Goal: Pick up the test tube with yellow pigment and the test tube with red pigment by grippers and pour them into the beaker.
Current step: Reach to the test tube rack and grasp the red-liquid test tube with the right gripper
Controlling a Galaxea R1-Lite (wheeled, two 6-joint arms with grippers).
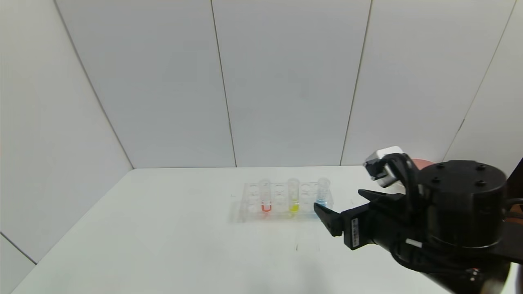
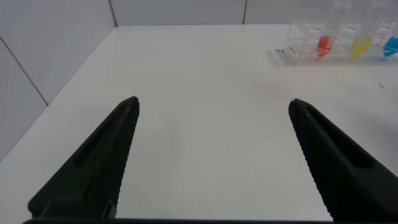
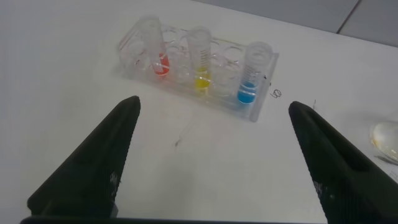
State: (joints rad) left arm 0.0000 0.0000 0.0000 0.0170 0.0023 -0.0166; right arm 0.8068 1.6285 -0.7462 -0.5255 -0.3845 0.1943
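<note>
The test tube with red pigment (image 1: pixel 265 199) and the test tube with yellow pigment (image 1: pixel 293 196) stand upright in a clear rack (image 1: pixel 249 212) at mid-table. My right gripper (image 1: pixel 347 205) is open and empty, hovering just right of the rack, near the blue-liquid tube (image 1: pixel 322 192). In the right wrist view it (image 3: pixel 212 102) faces the red tube (image 3: pixel 160 59) and yellow tube (image 3: pixel 200 65). My left gripper (image 2: pixel 212 102) is open and empty over bare table; the red tube (image 2: pixel 323 43) and yellow tube (image 2: pixel 359 43) are far off. The beaker does not show in the head view.
A pink bowl (image 1: pixel 423 163) peeks out behind my right arm. A clear rounded vessel (image 3: pixel 385 138) shows partly at the edge of the right wrist view; I cannot tell what it is. White walls close the table at the back and left.
</note>
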